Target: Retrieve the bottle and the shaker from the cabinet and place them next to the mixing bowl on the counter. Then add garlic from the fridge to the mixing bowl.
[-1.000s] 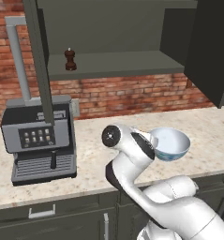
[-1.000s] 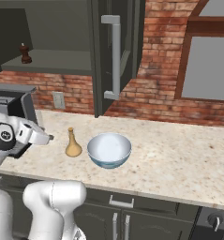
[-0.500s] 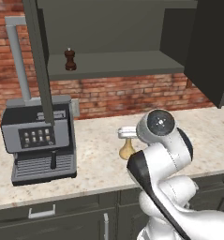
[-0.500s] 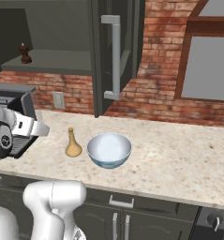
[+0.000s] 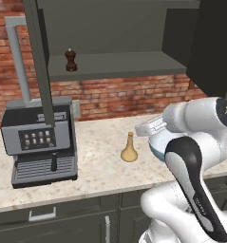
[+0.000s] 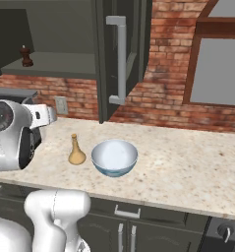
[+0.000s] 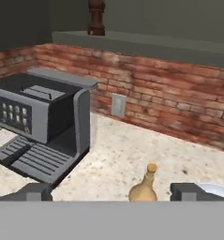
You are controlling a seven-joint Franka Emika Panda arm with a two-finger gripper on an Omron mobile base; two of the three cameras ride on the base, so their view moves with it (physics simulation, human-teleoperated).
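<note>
Since half a second ago the arm has swung right; fingers (image 7: 111,191) spread, empty. Bottle (image 5: 129,148) upright on bench (image 5: 100,166), just left of mixing bowl (image 6: 114,156). Shaker (image 5: 70,60) on cabinet shelf (image 5: 119,64). No legible writing.

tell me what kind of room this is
A kitchen, rendered: a speckled counter over drawers, an open wall cabinet with a shaker on its shelf, and a coffee machine against brick.

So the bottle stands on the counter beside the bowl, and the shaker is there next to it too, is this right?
Not quite. The bottle does stand on the counter beside the bowl, but the shaker is on the cabinet shelf, as the left base view shows.
</note>
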